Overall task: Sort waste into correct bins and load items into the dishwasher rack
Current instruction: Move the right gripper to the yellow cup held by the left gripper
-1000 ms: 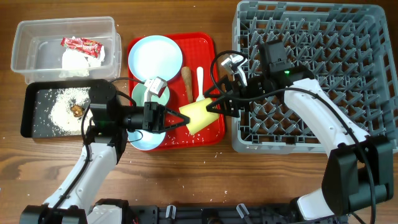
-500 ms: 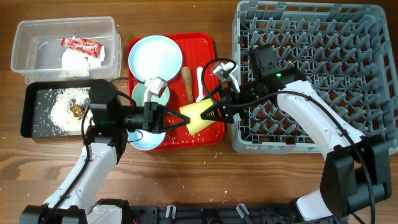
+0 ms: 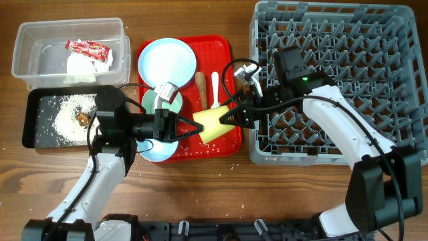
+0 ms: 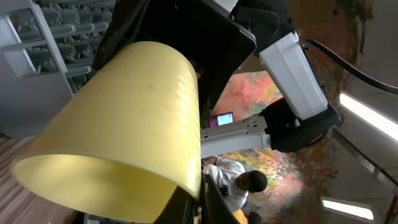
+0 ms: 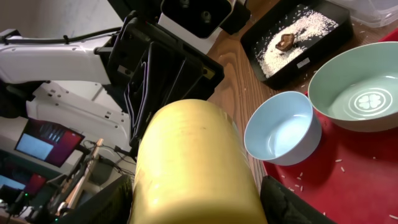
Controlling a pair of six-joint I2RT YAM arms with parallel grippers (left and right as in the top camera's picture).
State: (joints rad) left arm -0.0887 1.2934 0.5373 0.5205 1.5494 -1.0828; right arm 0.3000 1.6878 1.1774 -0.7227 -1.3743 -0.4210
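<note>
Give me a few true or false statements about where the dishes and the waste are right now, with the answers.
1. The small yellow plastic cup is between the left arm's fingers and the right arm's fingers, over the flat red tray. True.
2. The red snack wrapper lies in the shallow black tray. False: it lies in the clear plastic tub.
3. The white plastic spoon lies beside the brown sausage-like stick. True.
4. The pale blue round plate stands in the grey grid rack. False: it lies on the red tray.

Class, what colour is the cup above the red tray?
The cup is pale yellow, clearest in the left wrist view.
</note>
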